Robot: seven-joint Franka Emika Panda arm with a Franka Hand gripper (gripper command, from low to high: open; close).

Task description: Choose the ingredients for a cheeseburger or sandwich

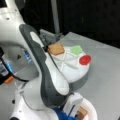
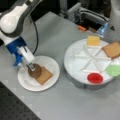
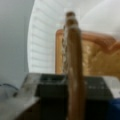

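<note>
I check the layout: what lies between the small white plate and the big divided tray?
Only bare grey table lies between the small plate and the divided tray, as a front view shows.

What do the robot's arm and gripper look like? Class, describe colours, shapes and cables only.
The arm has rounded, glossy white shells; in a front view a dark grey band runs along one white link. A bright blue block sits at the wrist, above a white gripper with small metallic fingertips. A thin black cable hangs beside the arm.
</note>
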